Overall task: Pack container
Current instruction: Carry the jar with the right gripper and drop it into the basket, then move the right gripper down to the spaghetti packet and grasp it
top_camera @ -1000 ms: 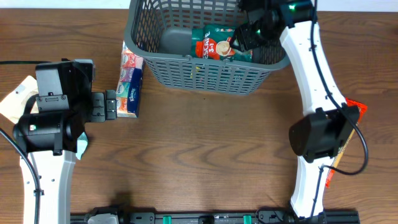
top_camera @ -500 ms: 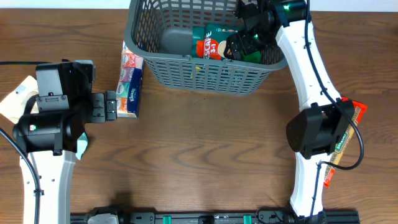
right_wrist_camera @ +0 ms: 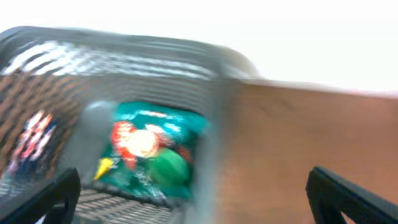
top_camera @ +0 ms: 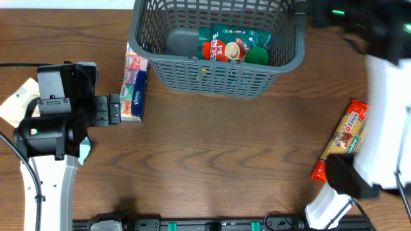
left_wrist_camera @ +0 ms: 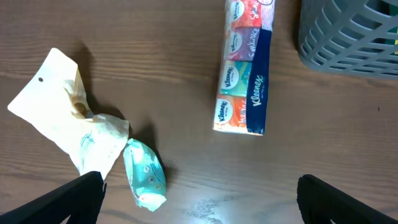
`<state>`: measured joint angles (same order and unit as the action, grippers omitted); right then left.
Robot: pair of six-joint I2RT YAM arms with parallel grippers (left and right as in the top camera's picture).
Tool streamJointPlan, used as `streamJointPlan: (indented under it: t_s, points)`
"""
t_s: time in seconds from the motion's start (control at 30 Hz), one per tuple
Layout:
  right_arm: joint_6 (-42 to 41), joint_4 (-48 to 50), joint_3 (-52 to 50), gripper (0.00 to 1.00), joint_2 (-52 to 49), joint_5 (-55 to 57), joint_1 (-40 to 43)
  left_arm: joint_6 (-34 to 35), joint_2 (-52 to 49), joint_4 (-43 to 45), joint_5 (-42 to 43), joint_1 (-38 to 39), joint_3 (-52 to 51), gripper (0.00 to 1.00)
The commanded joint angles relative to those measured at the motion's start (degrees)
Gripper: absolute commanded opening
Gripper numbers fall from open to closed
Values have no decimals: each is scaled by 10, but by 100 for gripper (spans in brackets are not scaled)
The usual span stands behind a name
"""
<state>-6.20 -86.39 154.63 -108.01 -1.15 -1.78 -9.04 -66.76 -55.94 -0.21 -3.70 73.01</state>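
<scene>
Probably the weak point is the tissue pack [left_wrist_camera: 245, 74]: long, soft and wrapped in glossy film, it lies just ahead of the left jaws, which stand wide apart and empty. Pinched at one end, it may sag, slip, or knock the grey basket [top_camera: 212, 77] ahead to their right. This basket is hard plastic with slotted walls and holds a crinkly green packet [top_camera: 234, 45]. The right jaws, near its rim, are also apart and empty, though their view is blurred.

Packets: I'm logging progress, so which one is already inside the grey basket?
The green-and-red packet, lying in the grey basket. The Kleenex pack, cream pouch, teal sachet and orange packet lie outside on the table.
</scene>
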Motion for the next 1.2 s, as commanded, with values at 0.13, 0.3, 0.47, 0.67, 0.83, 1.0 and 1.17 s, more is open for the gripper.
streamJointPlan:
  t_s: [0.13, 0.3, 0.47, 0.67, 0.83, 1.0, 1.17]
  points:
    - [-190, -109, -15, 99, 32, 97, 156, -4, -2, -1, 2, -2, 10, 98]
    - [-177, -110, -86, 99, 63, 50, 216, -4, -2, -2, 2, -2, 10, 98]
    - [-144, -109, -274, 99, 140, 57, 243, -4, -2, -1, 2, -2, 10, 99]
    - [-138, -80, -523, 99, 230, 72, 285, -4, -2, -1, 2, -2, 10, 99]
    - [-113, 21, -704, 99, 260, 71, 306, -4, -2, -2, 2, -2, 10, 98]
    - [-42, 157, -840, 99, 247, 66, 335, -4, -2, -2, 2, -2, 10, 98]
    - [-18, 264, -922, 99, 226, 30, 362, -4, -2, -2, 2, -2, 10, 99]
